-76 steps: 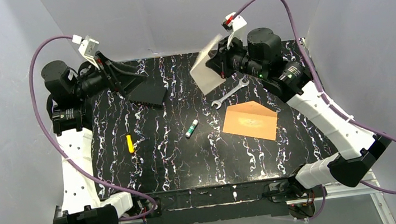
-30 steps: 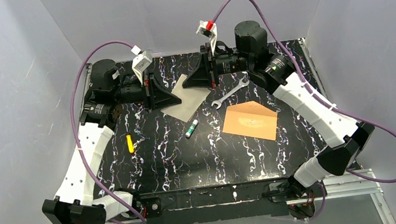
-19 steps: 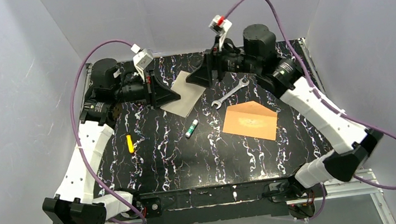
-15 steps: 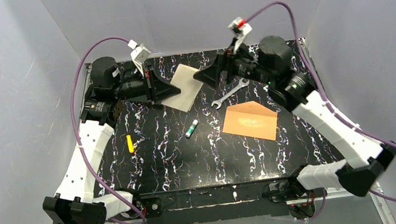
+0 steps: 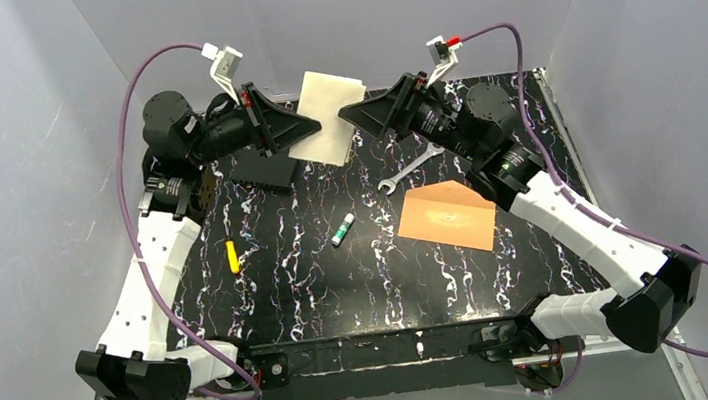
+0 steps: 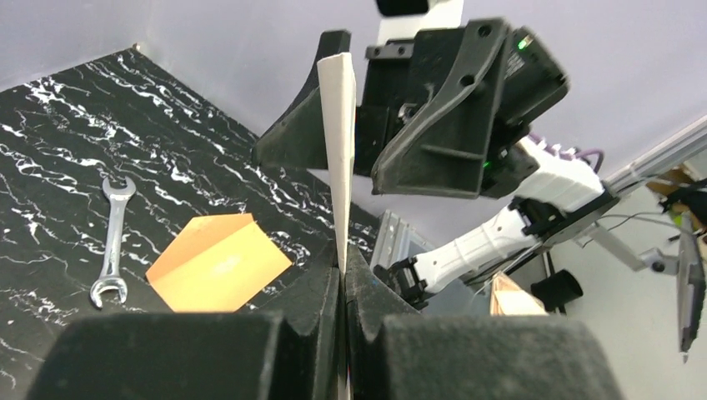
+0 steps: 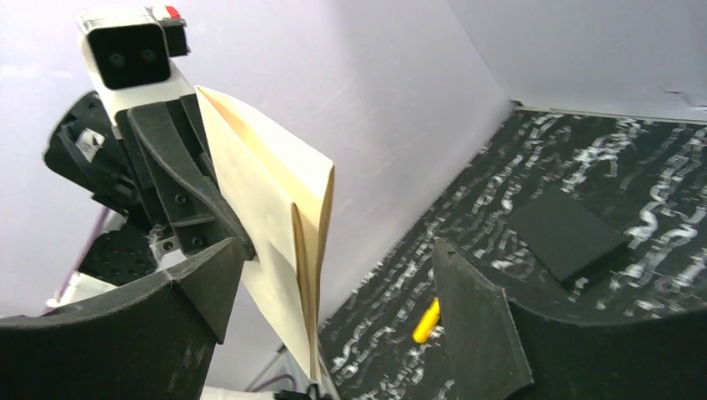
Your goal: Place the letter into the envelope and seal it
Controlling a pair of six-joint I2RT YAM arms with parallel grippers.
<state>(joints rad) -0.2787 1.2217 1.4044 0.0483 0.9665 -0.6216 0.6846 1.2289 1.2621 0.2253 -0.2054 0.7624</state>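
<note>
The cream letter (image 5: 328, 114) hangs in the air over the table's back edge, folded, with my left gripper (image 5: 311, 125) shut on its left edge. In the left wrist view the letter (image 6: 338, 158) stands edge-on, pinched between the closed jaws (image 6: 343, 273). My right gripper (image 5: 346, 113) faces it from the right, open, its tips at the sheet's right edge without gripping it. From the right wrist, the letter (image 7: 271, 217) shows between the spread jaws (image 7: 338, 246). The orange-brown envelope (image 5: 448, 216) lies flat at centre right, its flap open.
A wrench (image 5: 412, 167) lies just behind the envelope. A green marker (image 5: 342, 229) sits mid-table, a yellow item (image 5: 232, 256) to the left. A flat black rectangle (image 5: 266, 168) lies under the left gripper. Grey walls enclose the table.
The right gripper let go of the letter and drew back to the right. The left gripper, shut on the letter, took it over in the air.
</note>
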